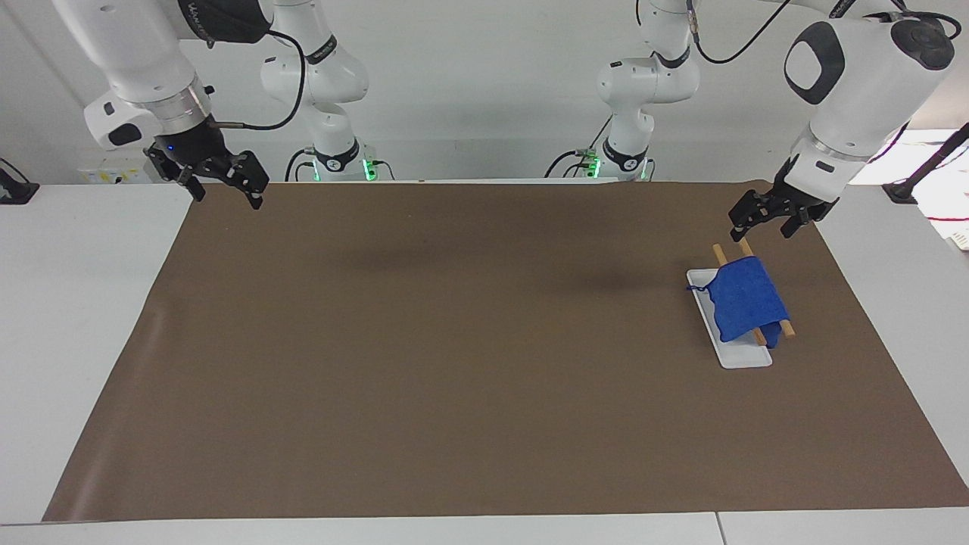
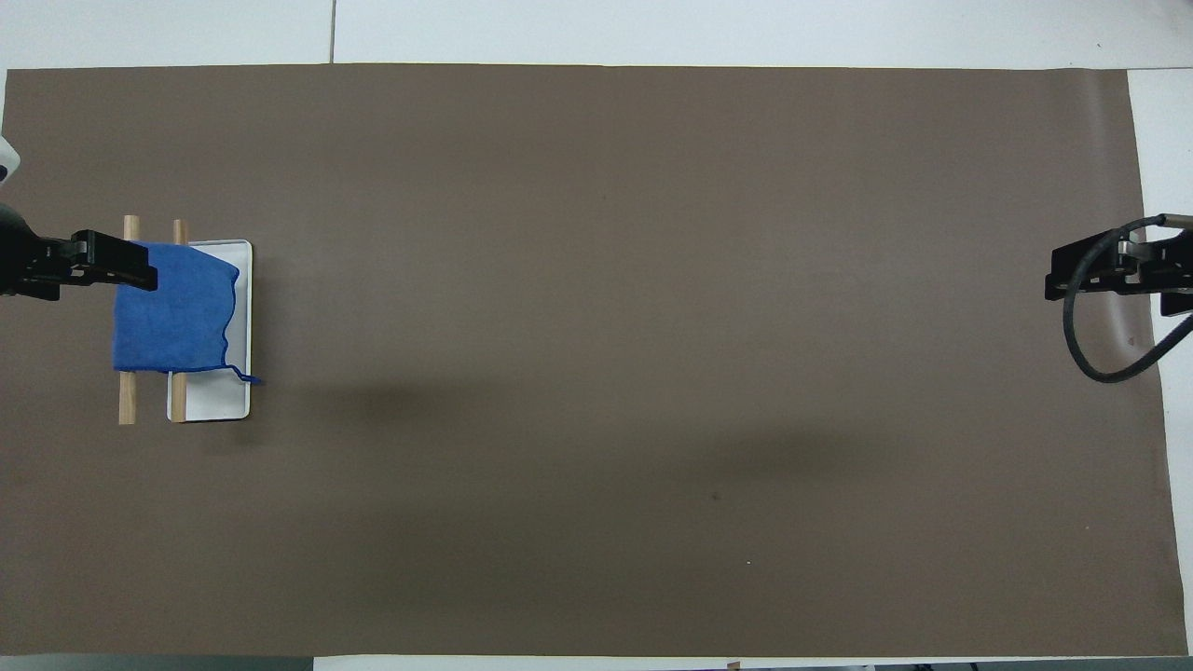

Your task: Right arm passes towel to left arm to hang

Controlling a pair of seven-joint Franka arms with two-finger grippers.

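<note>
Brown-covered desk (image 1: pixel 454 363) carried a white tray (image 1: pixel 728 333) at the left arm's end. Towel (image 1: pixel 746 299) lay draped over two wooden rods (image 1: pixel 787 328) on the tray — left hand (image 1: pixel 763 219) hung well above the rods, fingers spread, not touching the towel. Right hand (image 1: pixel 219 185) hung spread and empty, well apart, over its own end.

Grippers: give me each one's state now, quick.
Left gripper: open, empty, up over the rack's wooden rods; blue towel hangs there.
Right gripper: open, empty, waiting.
</note>
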